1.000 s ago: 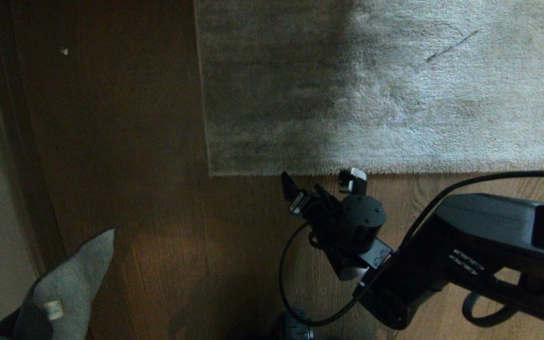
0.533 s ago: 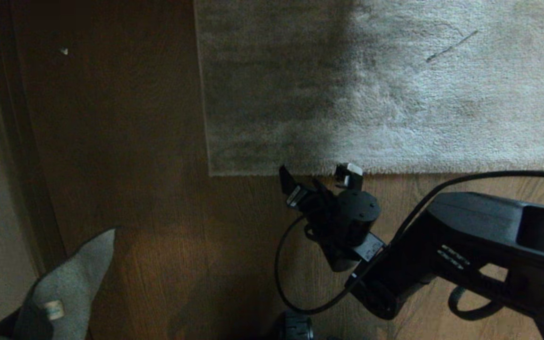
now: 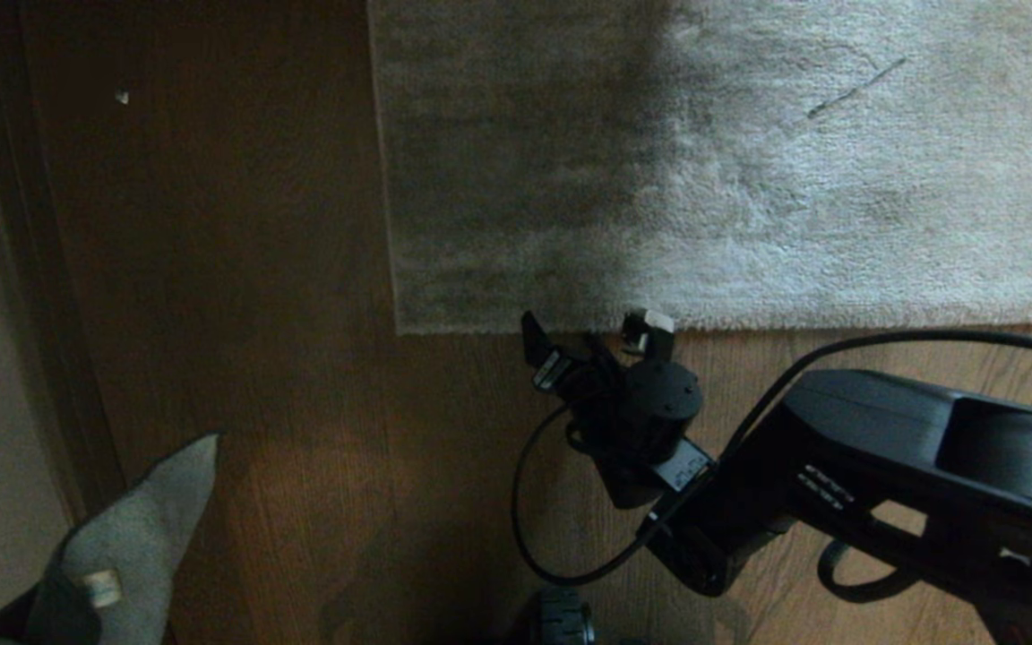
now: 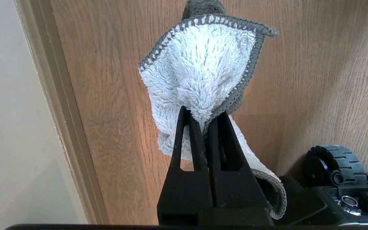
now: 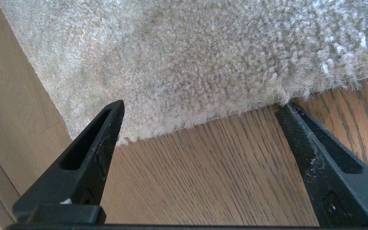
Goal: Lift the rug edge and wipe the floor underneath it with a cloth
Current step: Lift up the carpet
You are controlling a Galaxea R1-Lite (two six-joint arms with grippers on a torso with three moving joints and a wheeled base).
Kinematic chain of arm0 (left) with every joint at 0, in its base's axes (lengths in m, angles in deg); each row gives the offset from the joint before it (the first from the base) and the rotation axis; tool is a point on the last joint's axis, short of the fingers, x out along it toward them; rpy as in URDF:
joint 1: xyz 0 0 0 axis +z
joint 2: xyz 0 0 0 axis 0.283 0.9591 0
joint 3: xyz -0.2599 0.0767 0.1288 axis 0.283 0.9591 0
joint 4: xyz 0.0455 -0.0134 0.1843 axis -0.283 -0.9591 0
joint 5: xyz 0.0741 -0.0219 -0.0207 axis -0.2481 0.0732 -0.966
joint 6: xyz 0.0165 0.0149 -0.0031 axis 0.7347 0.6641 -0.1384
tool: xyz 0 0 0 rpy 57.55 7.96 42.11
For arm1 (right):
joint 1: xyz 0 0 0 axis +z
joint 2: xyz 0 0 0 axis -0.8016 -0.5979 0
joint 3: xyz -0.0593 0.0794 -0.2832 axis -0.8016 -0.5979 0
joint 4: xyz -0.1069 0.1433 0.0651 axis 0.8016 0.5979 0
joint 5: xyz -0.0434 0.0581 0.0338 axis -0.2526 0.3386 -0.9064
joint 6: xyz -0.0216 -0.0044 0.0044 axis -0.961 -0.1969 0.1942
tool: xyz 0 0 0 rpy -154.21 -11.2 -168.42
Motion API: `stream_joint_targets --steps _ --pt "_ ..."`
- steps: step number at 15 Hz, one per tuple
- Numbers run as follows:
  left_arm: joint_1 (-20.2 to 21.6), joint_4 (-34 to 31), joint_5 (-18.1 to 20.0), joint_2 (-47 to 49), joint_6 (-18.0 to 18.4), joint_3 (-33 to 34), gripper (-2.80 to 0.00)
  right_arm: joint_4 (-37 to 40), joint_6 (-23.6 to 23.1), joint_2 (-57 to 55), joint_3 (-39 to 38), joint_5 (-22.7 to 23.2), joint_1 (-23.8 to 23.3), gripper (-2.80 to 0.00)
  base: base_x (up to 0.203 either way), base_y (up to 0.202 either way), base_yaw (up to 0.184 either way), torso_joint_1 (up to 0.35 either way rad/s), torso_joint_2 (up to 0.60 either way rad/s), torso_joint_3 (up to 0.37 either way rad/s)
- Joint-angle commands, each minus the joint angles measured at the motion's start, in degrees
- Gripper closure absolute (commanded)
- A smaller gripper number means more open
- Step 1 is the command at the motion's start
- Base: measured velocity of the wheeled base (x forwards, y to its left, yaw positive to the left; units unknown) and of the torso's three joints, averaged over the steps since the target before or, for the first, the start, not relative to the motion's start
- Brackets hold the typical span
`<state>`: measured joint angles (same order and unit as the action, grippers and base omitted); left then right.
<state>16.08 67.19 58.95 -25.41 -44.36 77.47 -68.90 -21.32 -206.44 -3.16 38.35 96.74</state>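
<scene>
Wood floor [image 3: 256, 376], rug edge [image 3: 749, 321] flat, cloth [image 4: 200, 70] in left end effector [image 4: 203, 119]

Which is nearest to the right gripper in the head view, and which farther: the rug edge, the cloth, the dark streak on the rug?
From the right gripper, which is open:
1. The rug edge, right at its fingertips.
2. The dark streak, up on the rug, toward the robot's right.
3. The cloth, far on the robot's left, held in the shut left gripper.

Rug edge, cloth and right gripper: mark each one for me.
rug edge [image 5: 203, 116]: right wrist view, on the pile at its near border.
cloth [image 4: 200, 73]: left wrist view, on its fluffy face.
right gripper [image 3: 589, 330]: head view, between its open fingertips.
</scene>
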Motion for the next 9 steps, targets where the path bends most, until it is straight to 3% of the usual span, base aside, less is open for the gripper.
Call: stream_joint_targets --steps 1,9 --pt "0.0 0.0 0.0 0.0 0.0 0.0 0.00 -2.7 0.3 -0.3 0.2 -0.1 0.0 -2.80 0.000 0.000 0.000 0.000 0.00 0.000" --pt "0.0 0.0 0.0 0.0 0.0 0.0 0.00 -2.7 0.2 -0.4 0.2 -0.1 -0.1 -2.80 0.000 0.000 0.000 0.000 0.00 0.000"
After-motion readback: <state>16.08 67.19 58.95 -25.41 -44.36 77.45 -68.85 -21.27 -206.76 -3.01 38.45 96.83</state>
